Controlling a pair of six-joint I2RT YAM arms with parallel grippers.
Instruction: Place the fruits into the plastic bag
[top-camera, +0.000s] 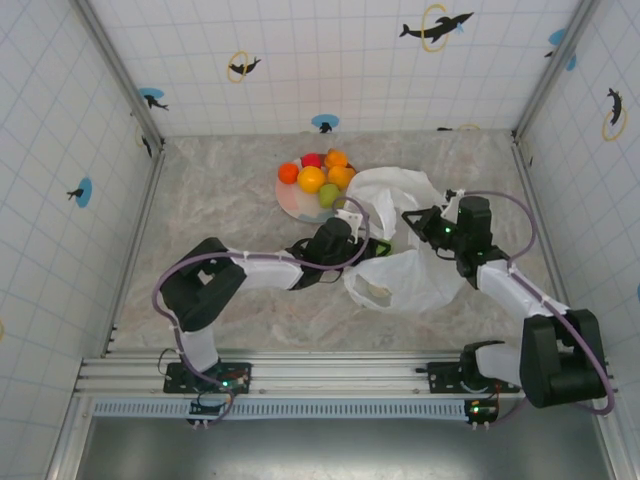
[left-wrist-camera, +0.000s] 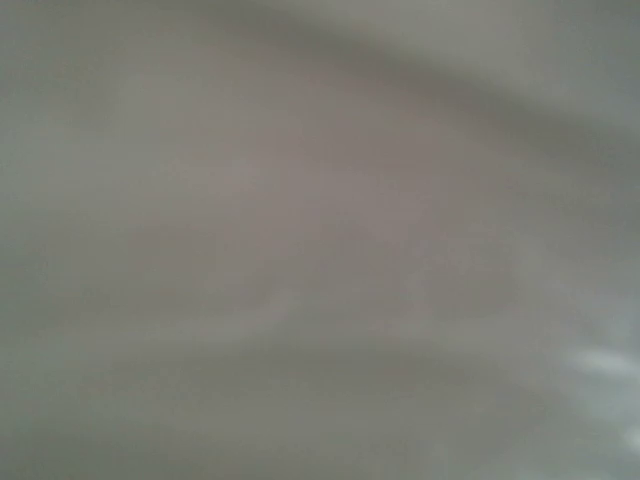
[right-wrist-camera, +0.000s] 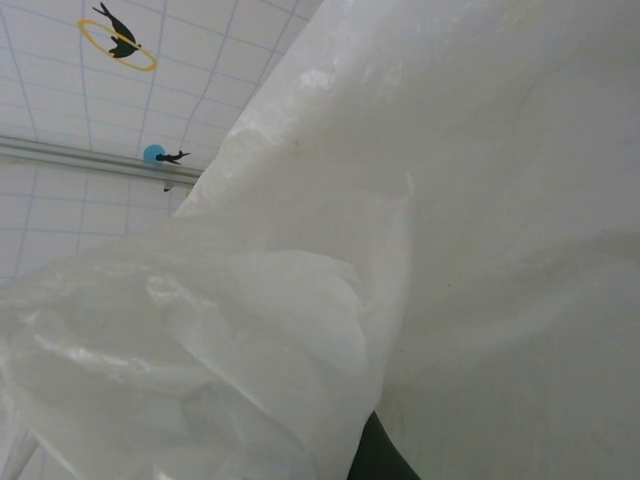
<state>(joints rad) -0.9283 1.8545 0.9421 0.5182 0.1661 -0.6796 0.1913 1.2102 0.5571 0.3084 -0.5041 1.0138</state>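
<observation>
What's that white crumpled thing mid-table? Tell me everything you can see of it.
A thin, crinkly, translucent white plastic bag, lying crumpled on the marbled table beside the pinkish plate. One loop handle shows at its near left edge. The right gripper pinches its film with shut jaws, holding part of it up; the left gripper meets its left side.

Crinkly plastic bag (top-camera: 408, 282) (thin translucent film), glossy fruits (top-camera: 312, 178), matt table (top-camera: 220, 195)
</observation>
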